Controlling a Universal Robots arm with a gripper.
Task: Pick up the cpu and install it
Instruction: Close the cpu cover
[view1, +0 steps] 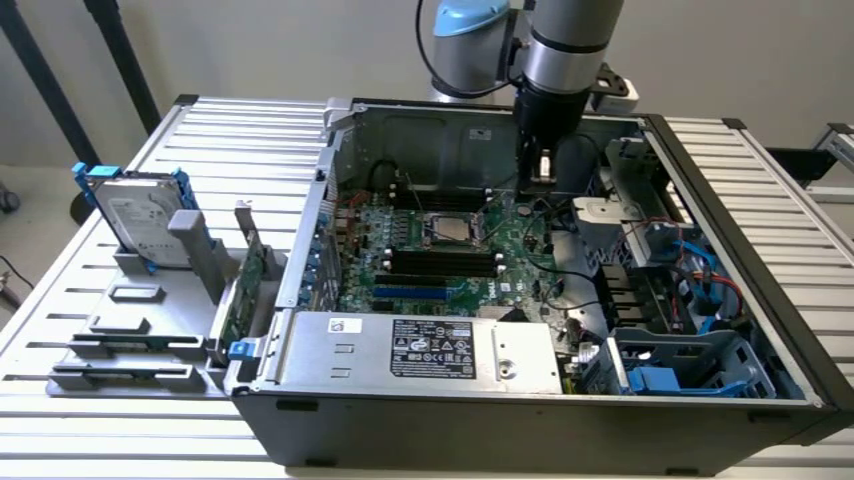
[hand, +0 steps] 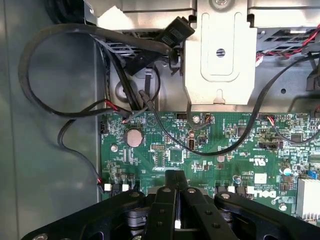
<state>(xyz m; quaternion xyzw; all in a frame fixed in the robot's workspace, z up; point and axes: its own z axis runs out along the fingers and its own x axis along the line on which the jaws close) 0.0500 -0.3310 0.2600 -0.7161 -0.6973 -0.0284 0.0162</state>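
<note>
The cpu (view1: 449, 229) shows as a small silver-grey square lying flat in the dark socket frame at the middle of the green motherboard (view1: 400, 290), inside the open computer case (view1: 747, 250). My gripper (view1: 543, 182) hangs from the arm above the board's far part, toward the exterior view's right of the cpu and apart from it. In the wrist view, my gripper (hand: 176, 176) has its black fingers (hand: 165, 200) pressed together with nothing held between them, over the motherboard (hand: 200, 150) edge.
A grey power supply box with a black-and-white label (view1: 430, 348) fills the case's near side. A hard drive with blue brackets (view1: 134, 212) stands in a grey rack outside, on the exterior view's left. Black cables (hand: 65, 112) and a metal bracket (hand: 220, 55) lie beyond the fingers.
</note>
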